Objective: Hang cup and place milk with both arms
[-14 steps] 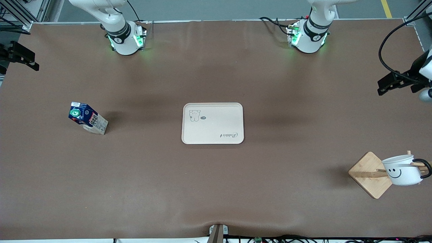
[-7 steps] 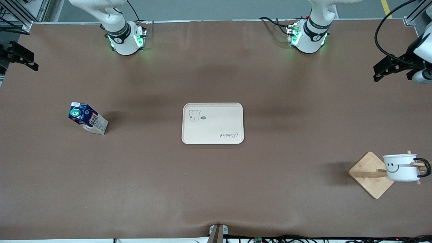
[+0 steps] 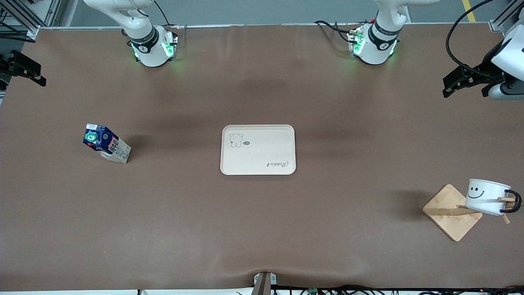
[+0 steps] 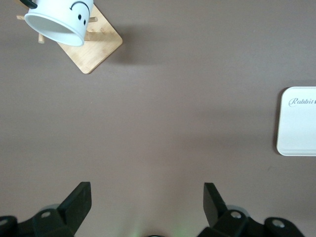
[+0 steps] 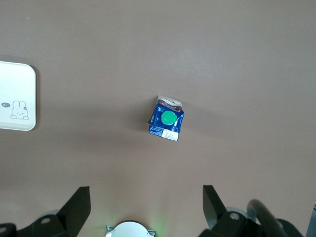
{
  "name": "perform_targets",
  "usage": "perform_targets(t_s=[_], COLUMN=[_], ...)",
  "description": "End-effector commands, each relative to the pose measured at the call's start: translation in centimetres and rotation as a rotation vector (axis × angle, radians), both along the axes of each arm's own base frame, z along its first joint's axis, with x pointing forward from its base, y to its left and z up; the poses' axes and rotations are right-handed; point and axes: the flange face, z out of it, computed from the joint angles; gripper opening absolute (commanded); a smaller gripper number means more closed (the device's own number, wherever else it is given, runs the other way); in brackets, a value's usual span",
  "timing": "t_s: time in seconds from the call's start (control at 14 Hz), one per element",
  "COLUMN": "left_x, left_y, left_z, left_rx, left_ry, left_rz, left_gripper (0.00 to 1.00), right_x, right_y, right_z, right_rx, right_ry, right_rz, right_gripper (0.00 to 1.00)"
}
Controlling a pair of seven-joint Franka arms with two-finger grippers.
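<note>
The white smiley cup [image 3: 486, 196] hangs by its black handle on a peg of the wooden rack [image 3: 449, 213], at the left arm's end of the table. It also shows in the left wrist view [image 4: 59, 19]. The dark blue milk [image 3: 105, 142] with a green cap stands on the table at the right arm's end, and shows in the right wrist view [image 5: 167, 120]. My left gripper [image 3: 454, 82] is open and empty, high over the table's edge at its own end [image 4: 147, 197]. My right gripper [image 3: 28, 69] is open and empty, high over its end [image 5: 146, 197].
A cream tray [image 3: 258, 149] with a rabbit print lies at the table's middle. It also shows at the edge of the left wrist view [image 4: 298, 121] and of the right wrist view [image 5: 15, 96]. The rack's square base [image 4: 94, 44] sits on the brown table.
My left gripper has moved away from the rack, toward the robots' bases and inward. The cup has swung on its peg. The right arm and the milk have not moved.
</note>
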Motion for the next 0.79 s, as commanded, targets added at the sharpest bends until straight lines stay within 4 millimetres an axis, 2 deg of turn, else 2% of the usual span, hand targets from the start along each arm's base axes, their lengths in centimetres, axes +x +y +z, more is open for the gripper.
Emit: perform_targets(t_s=[0.0,0.21,0.71], left_x=[-0.2,0.2,-0.6], left_y=[0.1,0.0,0.0], left_z=[0.3,0.5,1.2], left_rx=[-0.019,-0.018,-0.016], left_ry=[-0.005,-0.006,0.02], left_rz=[-0.014,-0.015,-0.015], left_gripper=[1.0,1.0,1.0], right_x=[0.2,0.2,0.2], right_y=[-0.4,-0.4,-0.5], right_z=[0.3,0.3,0.2], right_rx=[-0.008,-0.008,-0.008], right_ry=[-0.003,-0.004,0.0], right_rz=[-0.001,-0.001,-0.006], right_gripper=[1.0,1.0,1.0])
